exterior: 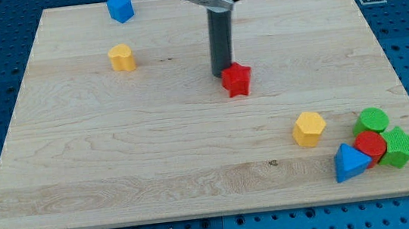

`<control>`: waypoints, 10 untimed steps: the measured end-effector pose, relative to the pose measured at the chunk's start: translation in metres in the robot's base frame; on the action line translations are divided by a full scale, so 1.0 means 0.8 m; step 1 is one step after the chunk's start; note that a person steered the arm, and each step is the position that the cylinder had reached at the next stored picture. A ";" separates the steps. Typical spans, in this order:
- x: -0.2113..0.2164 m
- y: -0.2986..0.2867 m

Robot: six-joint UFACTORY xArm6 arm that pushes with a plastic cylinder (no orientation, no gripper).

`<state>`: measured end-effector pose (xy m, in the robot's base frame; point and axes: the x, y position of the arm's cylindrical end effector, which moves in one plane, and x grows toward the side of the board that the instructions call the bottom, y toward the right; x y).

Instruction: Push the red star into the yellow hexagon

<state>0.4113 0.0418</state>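
Near the wooden board's (191, 131) middle, my tip (222, 73) touches the red star block's (237, 79) upper-left edge; no claw exists to report. An off-centre shove could spin it wide of the yellow hexagon block (309, 129); the other yellow block (121, 58) sits well apart.

There was just one camera. It sat high up at the 6 o'clock side and looked down toward 12 o'clock. It was far enough back to see almost the whole worktop (195, 169).

Bright even overhead light, soft short shadows under blocks, sharp focus, mild glare on wooden board (155, 150)
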 end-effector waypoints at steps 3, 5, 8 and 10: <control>0.051 0.076; 0.058 0.042; 0.119 0.096; 0.139 0.067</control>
<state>0.5222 0.0951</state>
